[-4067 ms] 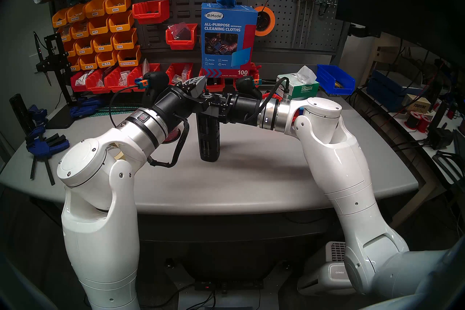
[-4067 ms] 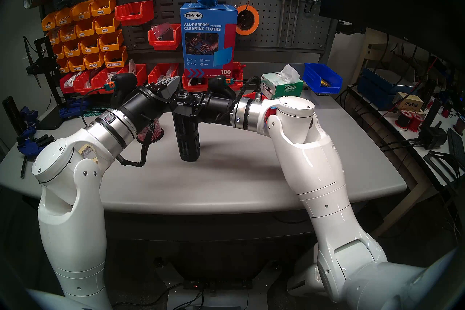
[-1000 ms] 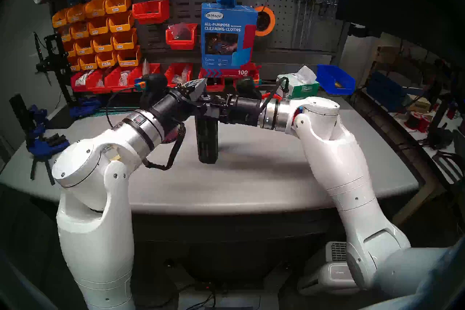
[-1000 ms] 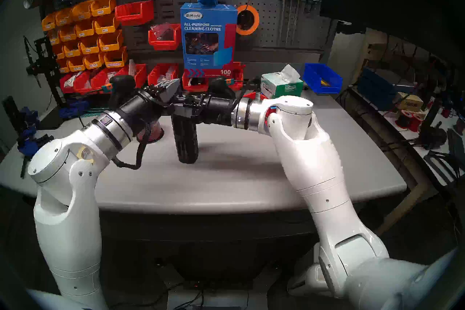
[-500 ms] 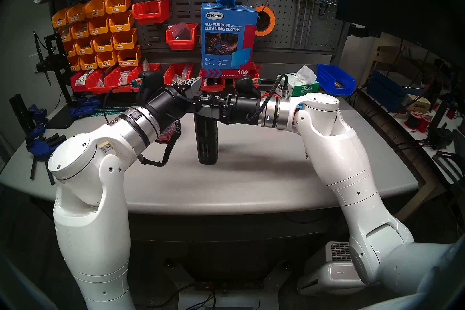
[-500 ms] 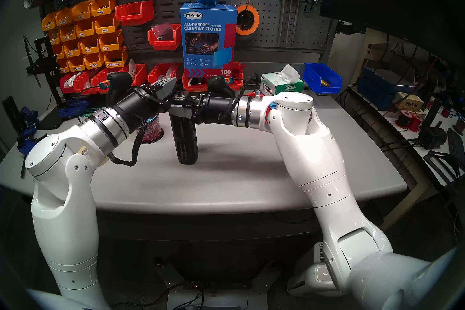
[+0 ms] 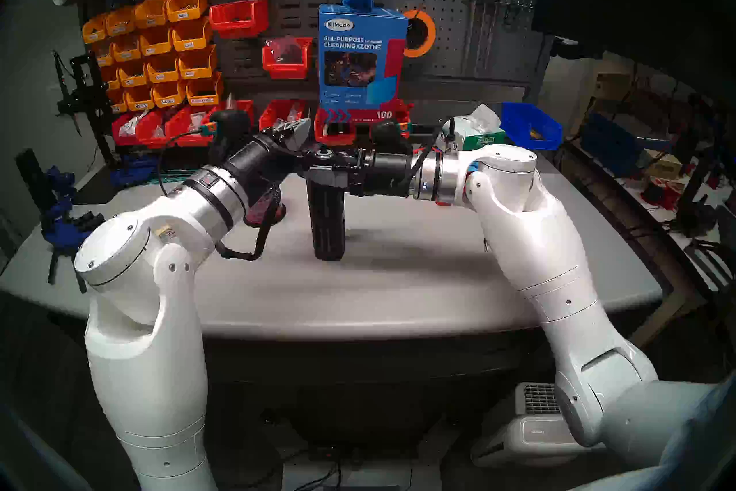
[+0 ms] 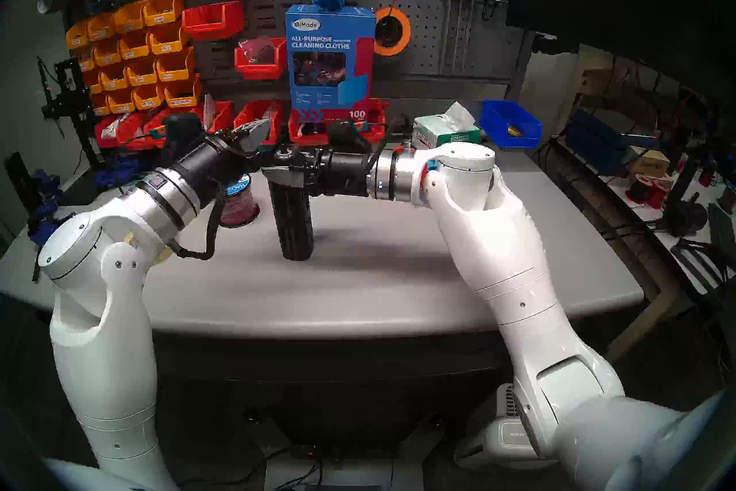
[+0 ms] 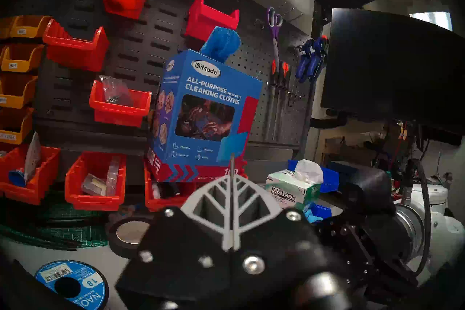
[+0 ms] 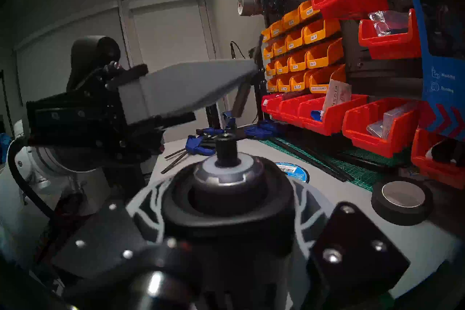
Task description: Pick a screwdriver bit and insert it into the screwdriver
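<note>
The matte black cylindrical screwdriver with slotted sides (image 7: 326, 217) is seen upright at the centre of the head view, its base on the grey tabletop (image 7: 398, 279); its upper part is clasped by the right gripper (image 7: 324, 175), which comes in level from the right of the frame, the pale ribbed fingers (image 10: 148, 203) pressed round the black body in the right wrist view; the silver ring and black chuck at its top (image 10: 226, 166) are shown bare just above those fingers. The left gripper (image 7: 302, 135) is placed up and to the left of the chuck, close by but apart from it; its grey lattice fingers (image 9: 214, 201) are brought together on a thin dark metal screwdriver bit (image 9: 232, 163), which is seen standing up from between them in the left wrist view and hanging slantwise from their tip in the right wrist view, above and right of the chuck. A reddish wire spool with a blue label (image 8: 239, 203) is set left of the screwdriver; a blue carton of cleaning cloths (image 7: 360, 60) is stood behind it, upper centre; a green tissue box (image 7: 478, 135) is placed at the right rear.
</note>
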Controlling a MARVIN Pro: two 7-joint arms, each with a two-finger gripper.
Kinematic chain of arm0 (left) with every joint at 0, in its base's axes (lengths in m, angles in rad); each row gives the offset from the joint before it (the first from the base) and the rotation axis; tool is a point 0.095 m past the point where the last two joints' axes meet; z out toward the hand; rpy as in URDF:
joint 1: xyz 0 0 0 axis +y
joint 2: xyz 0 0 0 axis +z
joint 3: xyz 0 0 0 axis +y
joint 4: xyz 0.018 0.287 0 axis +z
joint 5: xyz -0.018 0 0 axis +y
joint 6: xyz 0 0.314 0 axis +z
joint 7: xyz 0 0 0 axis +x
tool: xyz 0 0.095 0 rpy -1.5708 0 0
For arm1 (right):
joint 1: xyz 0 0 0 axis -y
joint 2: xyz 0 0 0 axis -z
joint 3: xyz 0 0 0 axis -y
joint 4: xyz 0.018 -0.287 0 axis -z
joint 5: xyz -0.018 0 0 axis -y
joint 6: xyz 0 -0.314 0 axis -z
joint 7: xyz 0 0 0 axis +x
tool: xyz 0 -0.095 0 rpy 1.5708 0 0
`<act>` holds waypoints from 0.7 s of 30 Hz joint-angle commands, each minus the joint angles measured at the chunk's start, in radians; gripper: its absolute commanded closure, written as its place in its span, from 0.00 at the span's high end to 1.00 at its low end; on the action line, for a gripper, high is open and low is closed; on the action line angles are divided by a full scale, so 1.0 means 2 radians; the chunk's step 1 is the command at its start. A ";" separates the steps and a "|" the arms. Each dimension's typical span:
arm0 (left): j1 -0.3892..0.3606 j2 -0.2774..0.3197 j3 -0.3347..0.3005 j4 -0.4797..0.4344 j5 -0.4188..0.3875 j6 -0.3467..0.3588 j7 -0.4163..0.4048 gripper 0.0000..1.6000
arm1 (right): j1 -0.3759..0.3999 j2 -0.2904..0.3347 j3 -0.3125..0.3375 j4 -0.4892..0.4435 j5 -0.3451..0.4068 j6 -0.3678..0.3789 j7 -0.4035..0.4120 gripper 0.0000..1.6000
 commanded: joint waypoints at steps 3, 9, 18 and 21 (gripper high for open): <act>-0.014 -0.004 0.002 -0.018 -0.021 0.001 0.015 0.00 | -0.005 -0.006 0.003 -0.006 -0.006 -0.009 -0.017 0.00; -0.013 -0.005 0.003 -0.019 -0.022 -0.003 0.017 0.00 | -0.012 -0.007 0.001 -0.009 -0.008 -0.016 -0.022 0.00; -0.011 -0.005 0.004 -0.019 -0.019 -0.006 0.019 0.00 | -0.018 -0.004 -0.004 -0.015 -0.015 -0.018 -0.027 0.00; -0.011 -0.005 0.003 -0.019 -0.019 -0.006 0.018 0.00 | -0.018 -0.004 -0.005 -0.017 -0.016 -0.017 -0.030 0.43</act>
